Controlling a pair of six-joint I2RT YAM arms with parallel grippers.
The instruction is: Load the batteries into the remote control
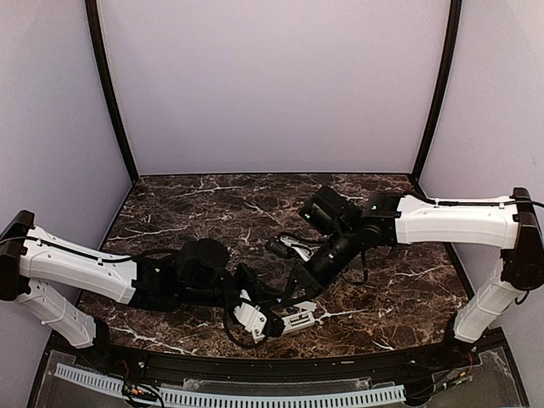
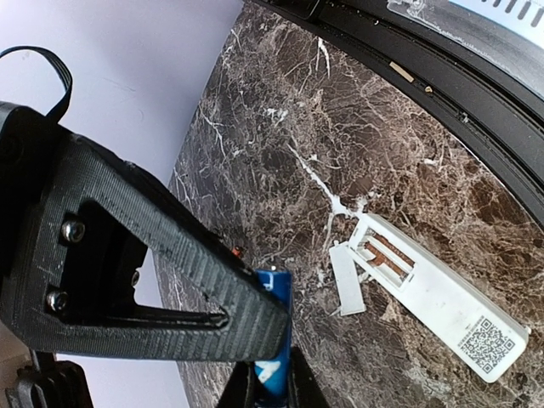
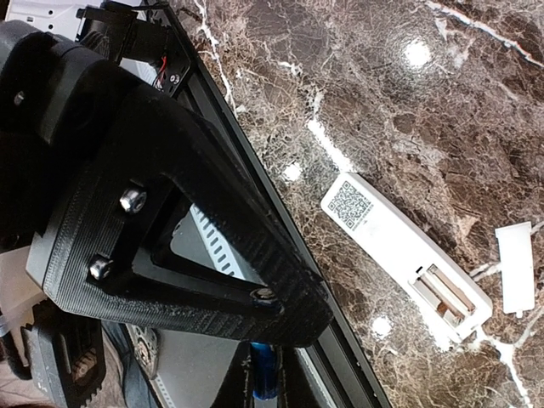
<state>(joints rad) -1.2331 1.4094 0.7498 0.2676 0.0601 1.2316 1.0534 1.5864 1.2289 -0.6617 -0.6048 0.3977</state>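
The white remote control (image 2: 442, 297) lies back up near the table's front edge, with its battery recess (image 2: 387, 255) open and a dark square sticker (image 2: 486, 344) at the other end. Its loose cover (image 2: 346, 280) lies beside the recess. My left gripper (image 2: 274, 340) is shut on the blue battery (image 2: 277, 293), held above the table left of the remote. A small orange-red bit (image 2: 235, 251) peeks out behind my finger. My right gripper (image 3: 270, 357) is nearly shut at the same blue battery (image 3: 265, 382) above the front rail. The remote (image 3: 408, 251) and cover (image 3: 516, 265) lie to its right.
In the top view both arms meet low in the middle, the left gripper (image 1: 265, 325) and right gripper (image 1: 287, 297) close to the remote (image 1: 299, 321). The black front rail (image 1: 272, 370) runs just in front of the remote. Purple walls (image 1: 272, 85) close in the marble table (image 1: 399, 289).
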